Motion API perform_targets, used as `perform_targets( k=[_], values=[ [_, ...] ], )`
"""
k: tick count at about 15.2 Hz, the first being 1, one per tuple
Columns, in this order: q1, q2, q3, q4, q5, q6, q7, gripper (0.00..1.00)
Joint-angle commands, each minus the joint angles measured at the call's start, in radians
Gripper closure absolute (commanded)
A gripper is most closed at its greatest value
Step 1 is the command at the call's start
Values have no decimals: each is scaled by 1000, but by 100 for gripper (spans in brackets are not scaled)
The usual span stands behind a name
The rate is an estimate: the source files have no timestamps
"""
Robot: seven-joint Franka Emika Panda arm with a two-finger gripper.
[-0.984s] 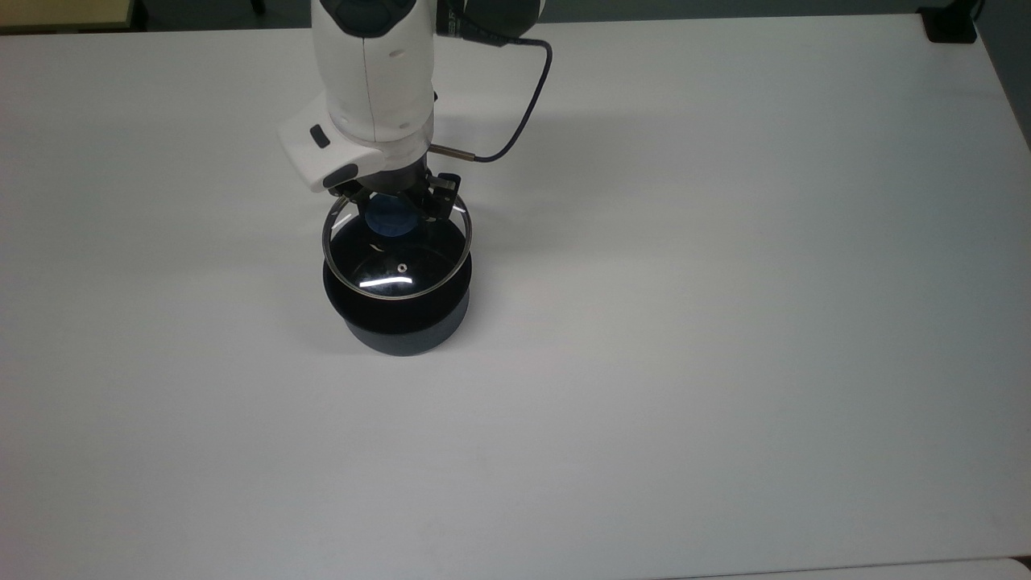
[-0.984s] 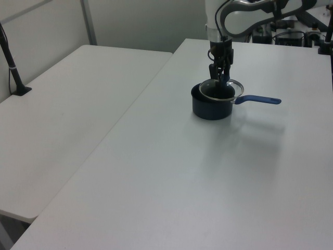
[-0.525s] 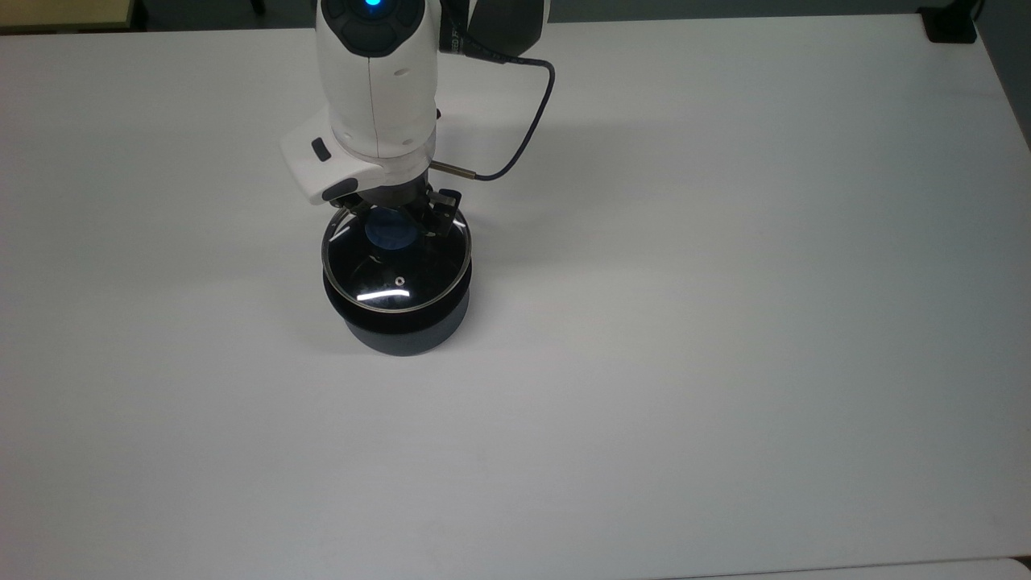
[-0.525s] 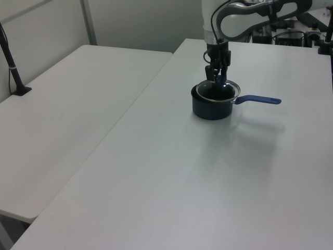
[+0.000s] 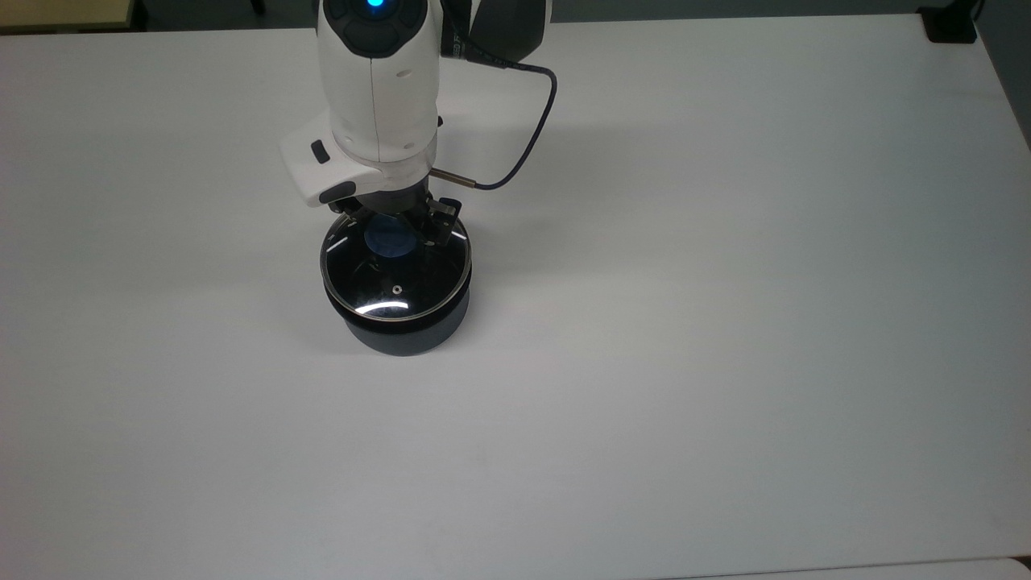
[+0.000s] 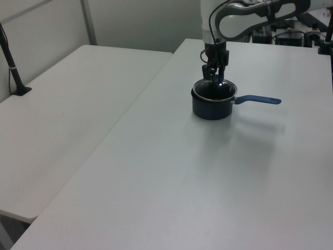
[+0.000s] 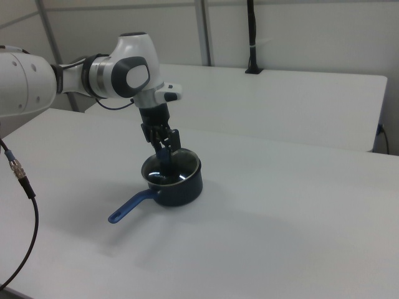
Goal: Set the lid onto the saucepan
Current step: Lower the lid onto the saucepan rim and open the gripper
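The saucepan (image 5: 400,337) stands on the white table (image 5: 725,322), dark outside, with its blue handle (image 6: 258,99) pointing to the left view's right. The glass lid (image 5: 395,282) lies level over the saucepan's mouth, its metal rim about on the pot's rim. My gripper (image 5: 392,229) comes straight down from above and is shut on the lid's blue knob (image 5: 389,240). In the right view the gripper (image 7: 164,148) stands over the lid (image 7: 169,167), and the handle (image 7: 128,208) points toward the lower left.
A dark cable (image 5: 532,121) loops from the arm's wrist over the table. A second white table (image 6: 67,104) adjoins on the left view's left, with a black post (image 6: 13,62) on it. A small black object (image 5: 950,28) sits at the top view's far right corner.
The gripper has lowered the lid: a second ago it hung off-centre above the saucepan, now it sits level on the mouth. The saucepan has not moved.
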Motion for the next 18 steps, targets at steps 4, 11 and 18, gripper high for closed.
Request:
perform_targets(
  k=[4,11,18],
  values=[
    [-2,30,4,44,3,14,27,54],
    [-2,44,4,44,3,14,27,51],
    [-5,36,3,42,-2,11,27,0]
  ],
)
